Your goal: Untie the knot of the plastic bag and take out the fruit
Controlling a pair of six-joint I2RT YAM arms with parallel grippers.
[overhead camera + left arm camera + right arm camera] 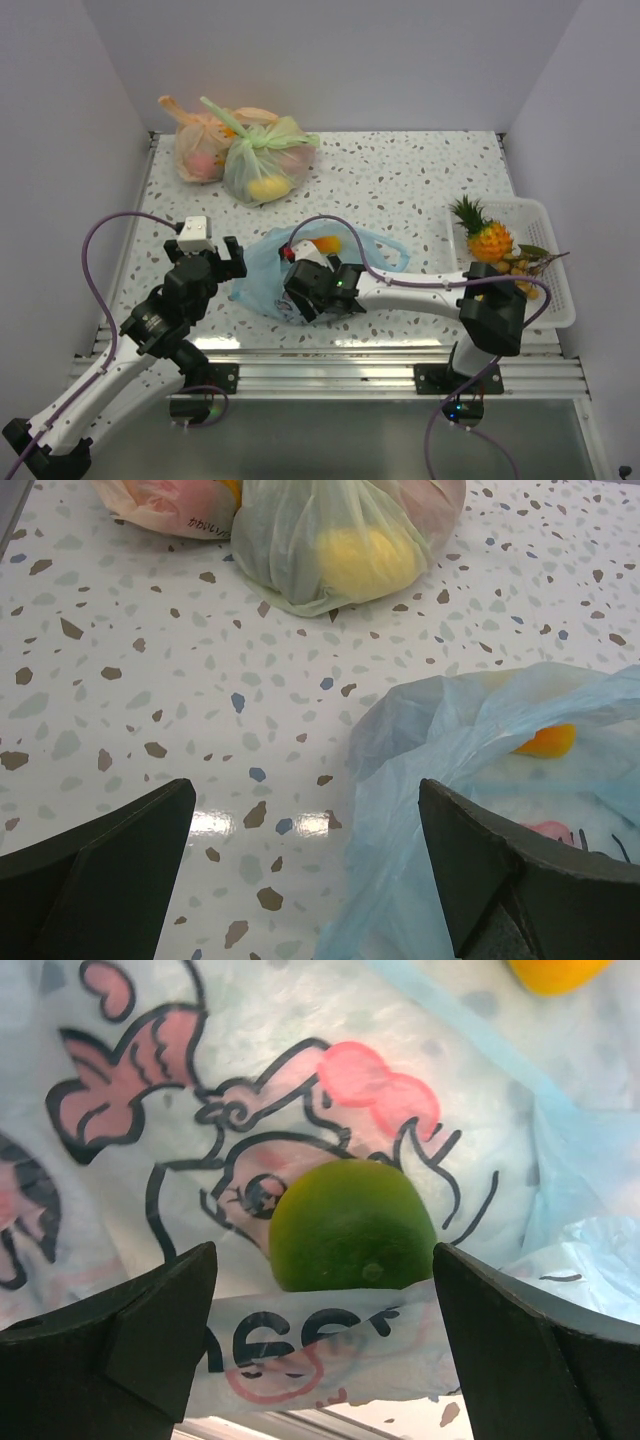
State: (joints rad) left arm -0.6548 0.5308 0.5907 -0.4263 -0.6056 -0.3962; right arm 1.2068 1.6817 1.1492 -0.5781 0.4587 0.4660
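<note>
Crinkly translucent blue plastic bag (262,285), smooth round green fruit (350,1222) against its print, left gripper (305,805) and right gripper (322,1295) fingers spread.

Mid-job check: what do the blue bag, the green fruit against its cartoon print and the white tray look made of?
Plastic bag: thin, light blue, translucent plastic film, crinkled with a slight sheen. Green fruit: smooth, evenly coloured, dull satin skin; likely a moulded toy, plastic or foam, cannot tell which. White tray: rigid-looking, probably plastic, with a gridded wall.
</note>
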